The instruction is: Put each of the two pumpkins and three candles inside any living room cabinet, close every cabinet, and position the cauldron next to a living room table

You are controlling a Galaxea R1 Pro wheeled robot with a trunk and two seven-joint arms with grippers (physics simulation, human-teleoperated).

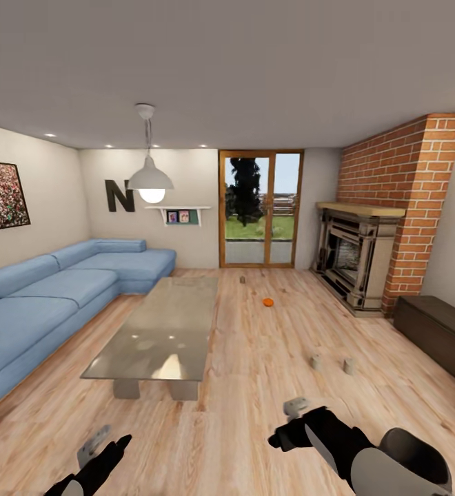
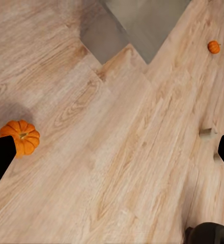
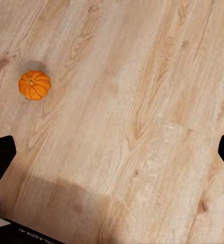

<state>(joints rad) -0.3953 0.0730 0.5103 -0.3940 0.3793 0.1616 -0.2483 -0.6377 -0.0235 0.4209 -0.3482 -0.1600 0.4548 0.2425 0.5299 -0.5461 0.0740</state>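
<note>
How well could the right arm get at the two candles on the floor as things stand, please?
Probably not yet: the candles stand clear on open floor, nothing blocking, but well ahead of the right gripper, seemingly beyond reach without driving closer.

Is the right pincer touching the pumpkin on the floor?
Apart. The right wrist view shows bare floorboards between the pumpkin and the open right pincer.

Legible text: you have one item | large dark letter "N" [image 1: 120, 195] mounted on far wall [image 1: 186, 179], 11 o'clock from coffee table [image 1: 160, 331] | right wrist view: pale marks on dark part, unreadable
</note>
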